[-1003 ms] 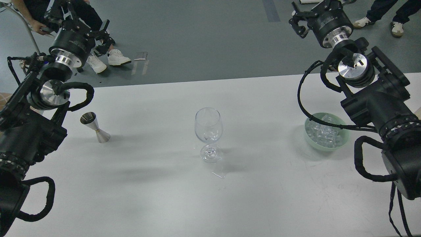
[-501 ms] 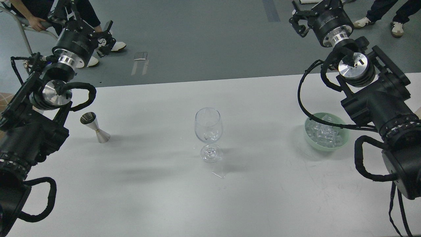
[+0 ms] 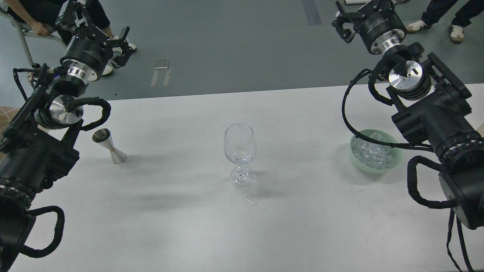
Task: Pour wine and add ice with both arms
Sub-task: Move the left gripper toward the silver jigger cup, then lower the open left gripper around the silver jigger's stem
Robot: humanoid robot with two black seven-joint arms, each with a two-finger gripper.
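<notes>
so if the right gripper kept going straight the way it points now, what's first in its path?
Nothing on the white table. The right gripper points up and left in the head view, beyond the table's far edge over grey floor; the way looks free, though depth is unclear.

Just beyond my left jaws I see a seated person (image 3: 39,7) in white sneakers (image 3: 128,46). Right of those jaws, a small metal plate (image 3: 162,64) lies on the grey floor (image 3: 234,45). Right of my right jaws stand someone's shoes (image 3: 456,33). Nearer me than both sets of jaws spreads the white table (image 3: 181,226).
</notes>
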